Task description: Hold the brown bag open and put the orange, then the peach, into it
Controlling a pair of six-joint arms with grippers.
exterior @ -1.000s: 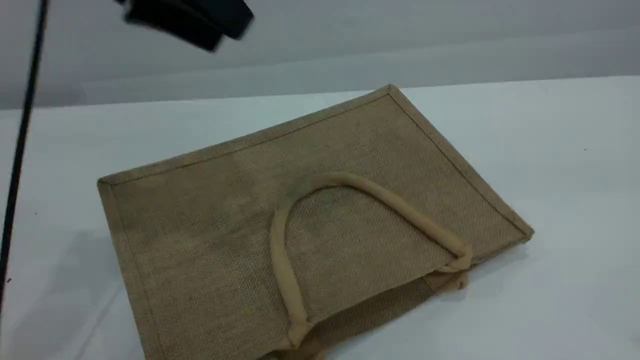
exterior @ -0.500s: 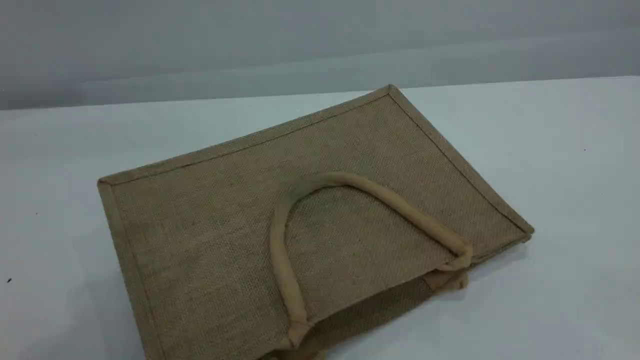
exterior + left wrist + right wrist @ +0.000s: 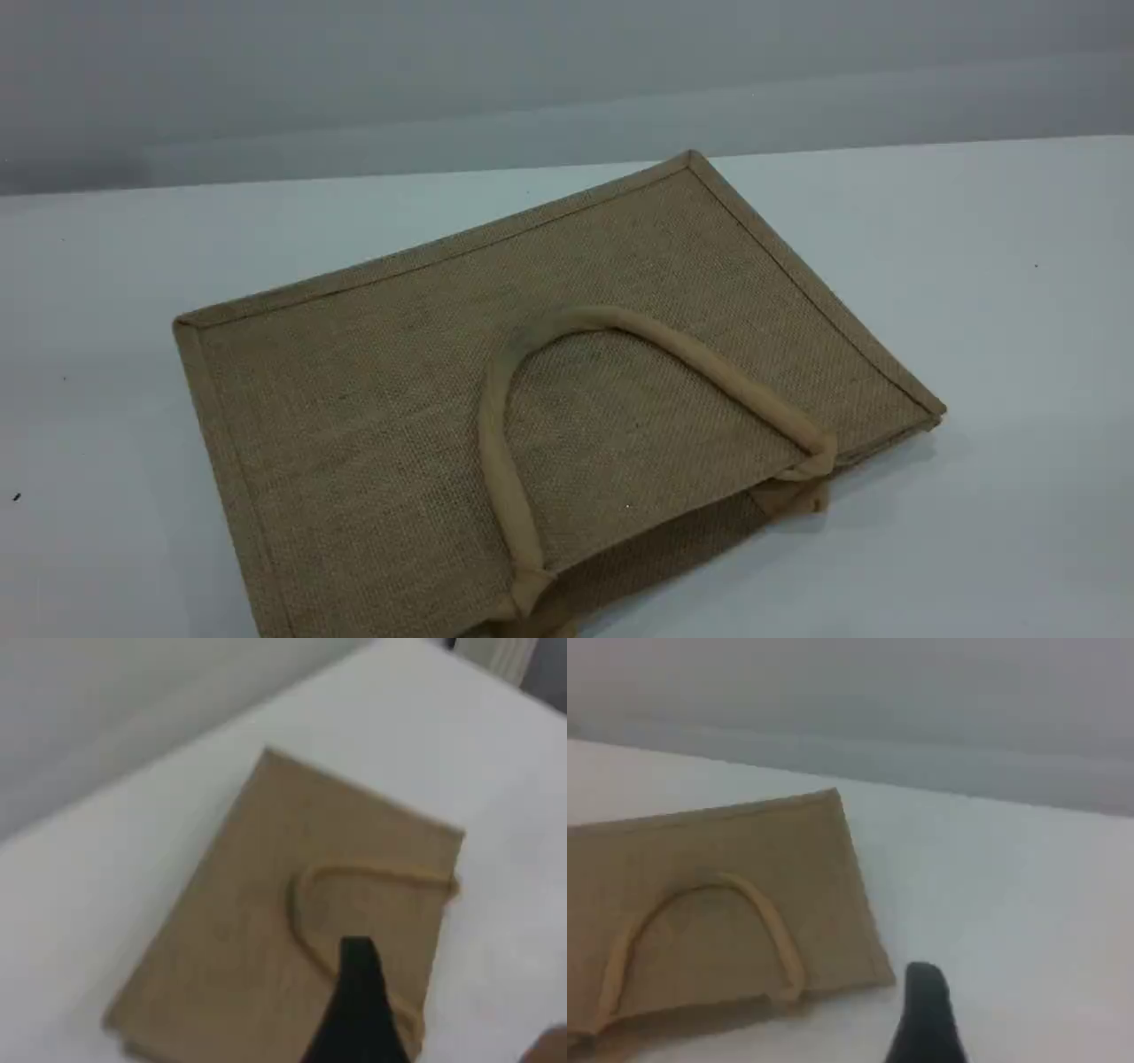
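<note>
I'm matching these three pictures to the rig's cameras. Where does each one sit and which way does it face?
Scene view: fixed, looking down across the table at the flat brown bag; no arm shows.
Left wrist view: high above the bag, one black fingertip showing.
Right wrist view: high above the table, looking across at the bag, fingertip showing.
All three share the bag and its handle.

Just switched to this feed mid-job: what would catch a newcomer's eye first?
The big brown bag lying flat in the middle of the white table, one beige loop handle folded over its top face. Neither arm is in the scene view; each wrist view shows only a dark fingertip above the table. No fruit is recognisable in any view.
</note>
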